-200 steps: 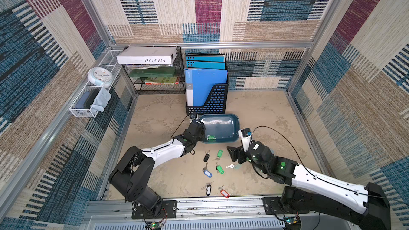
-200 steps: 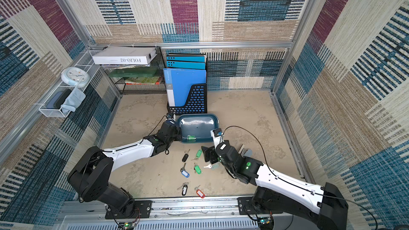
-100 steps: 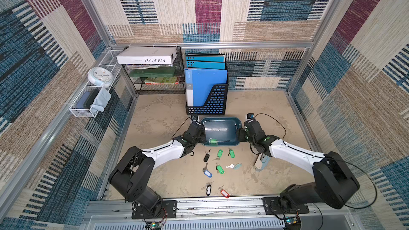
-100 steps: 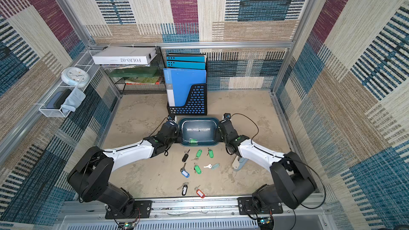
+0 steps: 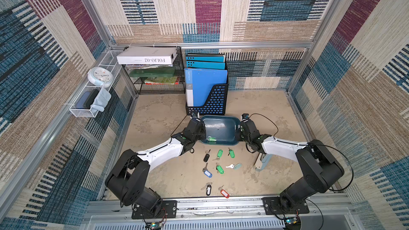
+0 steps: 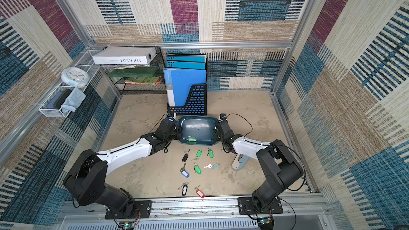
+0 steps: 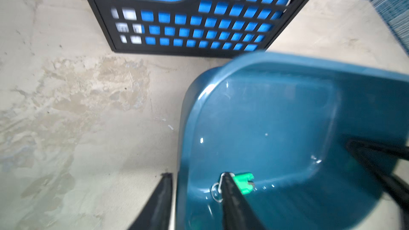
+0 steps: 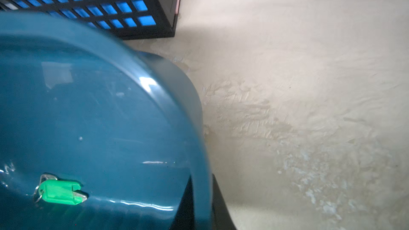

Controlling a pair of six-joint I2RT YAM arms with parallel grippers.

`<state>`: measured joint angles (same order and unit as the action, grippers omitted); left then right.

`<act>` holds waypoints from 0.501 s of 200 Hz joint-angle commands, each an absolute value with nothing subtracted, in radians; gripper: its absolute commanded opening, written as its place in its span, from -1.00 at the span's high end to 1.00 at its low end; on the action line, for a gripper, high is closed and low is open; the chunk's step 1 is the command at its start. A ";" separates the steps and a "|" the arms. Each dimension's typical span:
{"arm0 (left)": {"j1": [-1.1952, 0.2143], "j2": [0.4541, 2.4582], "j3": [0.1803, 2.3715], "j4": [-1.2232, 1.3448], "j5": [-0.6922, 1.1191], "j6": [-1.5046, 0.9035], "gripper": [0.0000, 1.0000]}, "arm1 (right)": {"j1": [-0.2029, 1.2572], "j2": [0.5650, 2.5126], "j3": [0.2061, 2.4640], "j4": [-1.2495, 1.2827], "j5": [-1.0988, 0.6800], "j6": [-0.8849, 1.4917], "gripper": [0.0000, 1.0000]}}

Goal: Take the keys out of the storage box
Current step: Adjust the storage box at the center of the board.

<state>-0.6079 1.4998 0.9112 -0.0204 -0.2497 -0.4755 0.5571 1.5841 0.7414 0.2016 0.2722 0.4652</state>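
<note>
We see the storage box [image 5: 221,127] sitting on the table [image 5: 159,120], just in front of the black file holder [image 5: 210,101], with one arm at each of its short ends. One green-tagged key [image 5: 212,139] lies inside the box, against the wall nearest the robot and closer to the left arm's end. The left pincer [image 7: 195,180] stands spread astride that end wall. In the left wrist view one finger hangs outside over the table and the other reaches inside, and neither is pressed to the wall. The inner finger's tip sits right at the ring of the green-tagged key, and we cannot tell whether it touches. The right pincer [image 8: 201,184] is pressed together on the opposite end wall, pinching the rim between its fingers, as the right wrist view shows. The other keys [image 5: 219,168] lie out on the table in front of the box, between the two arms. We count eight of them: three with green tags, two black, one blue, one red and one pale grey-blue. They are scattered and apart from one another, with the black and red pair nearest the robot's base rail. A grey-blue and beige stapler [image 5: 262,161] lies on the table beside the right forearm, to the right of the keys.
</note>
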 commanded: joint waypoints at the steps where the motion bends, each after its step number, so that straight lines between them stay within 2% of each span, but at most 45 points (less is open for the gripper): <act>1: -0.605 1.441 0.939 -0.141 -0.284 -0.511 -0.33 | 0.559 1.577 0.715 0.329 0.367 0.431 1.00; 13: -0.603 1.391 0.935 -0.173 -0.290 -0.524 -0.61 | 0.561 1.577 0.721 0.342 0.400 0.422 1.00; 24: -0.600 1.345 0.926 -0.192 -0.288 -0.542 -0.68 | 0.568 1.574 0.719 0.370 0.437 0.399 1.00; 28: -0.599 1.329 0.925 -0.203 -0.285 -0.555 -0.78 | 0.573 1.573 0.716 0.384 0.456 0.389 1.00; 51: -0.597 1.285 0.946 -0.272 -0.160 -0.589 -0.80 | 0.589 1.568 0.686 0.498 0.513 0.340 1.00; 63: -0.597 1.305 0.961 -0.301 -0.065 -0.619 -0.70 | 0.589 1.575 0.688 0.523 0.508 0.333 1.00; 89: -0.606 1.429 1.017 -0.337 0.136 -0.664 -0.20 | 0.597 1.600 0.699 0.549 0.485 0.324 1.00; 100: -0.625 1.481 1.036 -0.337 0.134 -0.670 -0.16 | 0.600 1.612 0.705 0.551 0.473 0.319 1.00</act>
<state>-0.6025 1.4033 1.0023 -0.2840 -0.0162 -0.6235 0.5907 1.5929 0.6918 0.4671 0.4747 0.3405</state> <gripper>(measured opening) 0.583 0.098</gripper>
